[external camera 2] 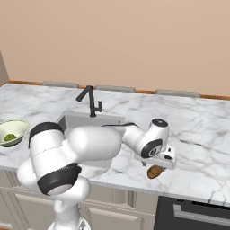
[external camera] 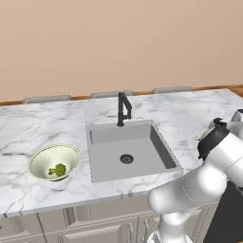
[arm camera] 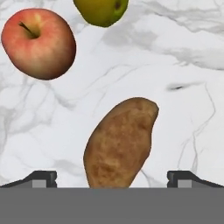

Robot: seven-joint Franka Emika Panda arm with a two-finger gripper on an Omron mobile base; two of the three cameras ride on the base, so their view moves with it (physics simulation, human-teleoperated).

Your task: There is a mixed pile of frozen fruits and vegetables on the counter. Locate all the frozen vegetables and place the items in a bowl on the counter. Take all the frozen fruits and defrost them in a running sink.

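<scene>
A brown oblong potato (arm camera: 120,144) lies on the white marble counter (arm camera: 175,65), and my gripper (arm camera: 113,179) hangs open right over it, one fingertip (arm camera: 41,178) on each side and neither touching. A red apple (arm camera: 38,43) and a yellow-green fruit (arm camera: 101,11) lie just beyond the potato. From the right base view the gripper (external camera 2: 157,168) sits over the potato (external camera 2: 155,171) near the counter's front edge, right of the sink (external camera 2: 85,121). The pale bowl (external camera: 66,156) left of the sink (external camera: 109,161) holds a green broccoli floret (external camera: 58,169).
A slim black faucet (external camera: 123,109) stands behind the basin, with no water visible. The counter's front edge runs just below the potato, above a dark appliance front (external camera 2: 193,215). My arm stretches across the sink's right corner. The beige wall backs the counter.
</scene>
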